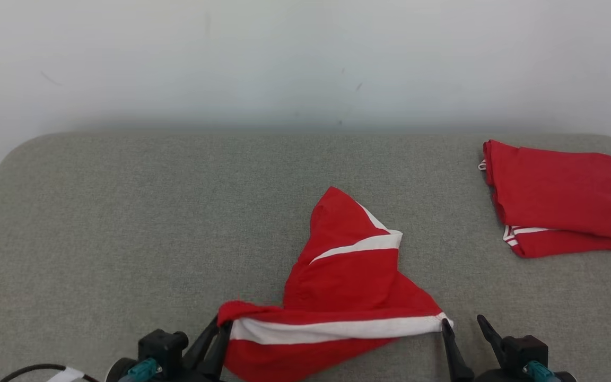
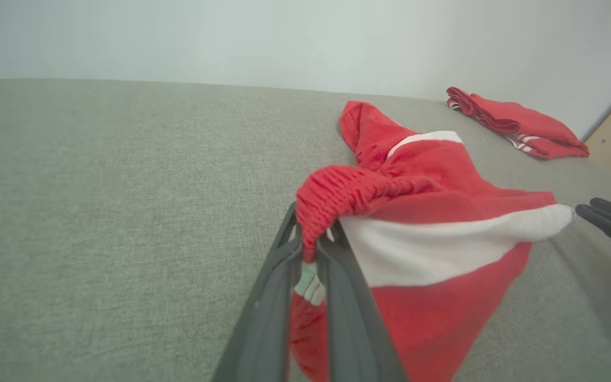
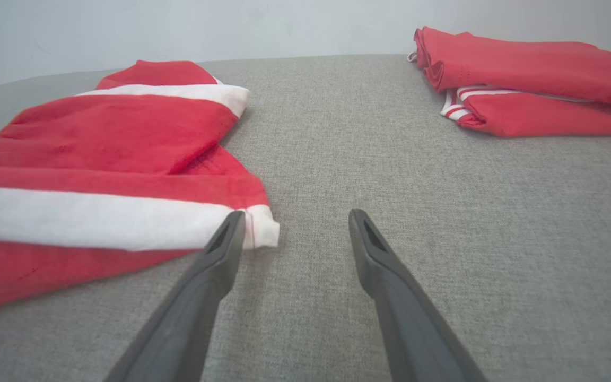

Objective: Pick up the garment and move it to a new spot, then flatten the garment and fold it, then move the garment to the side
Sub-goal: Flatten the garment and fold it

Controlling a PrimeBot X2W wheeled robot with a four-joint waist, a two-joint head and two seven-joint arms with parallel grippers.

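**Desk:** Where is the garment?

**Photographer:** The red garment [image 1: 345, 276] lies crumpled on the grey table [image 1: 125, 239], well to the left of the folded pile [image 1: 560, 196] and nearer the robot than that pile.

**Desk:** And the grippers?

**Photographer:** The left gripper [image 1: 222, 323] is pinched tight on the ribbed red edge [image 2: 348, 191], at the garment's corner farthest from the folded pile. The right gripper [image 1: 463, 320] stands with its fingers spread wide and holds nothing. One finger [image 3: 220, 254] sits right at the end of the white stripe [image 1: 337, 329], at the corner closest to the pile; whether it touches the cloth I cannot tell.

**Desk:** How will the cloth behave?

**Photographer:** By the look of it, soft, light and limp. It drapes and bunches, so with one corner pinched the rest would simply hang. Nothing suggests it is fragile or slippery, and the knit should hold in a firm pinch.

**Desk:** Where to take hold?

**Photographer:** Probably at the free corner on the folded pile's side, at the stripe's end, so that both ends of that edge are held and the cloth can be drawn taut and carried clear of the pile
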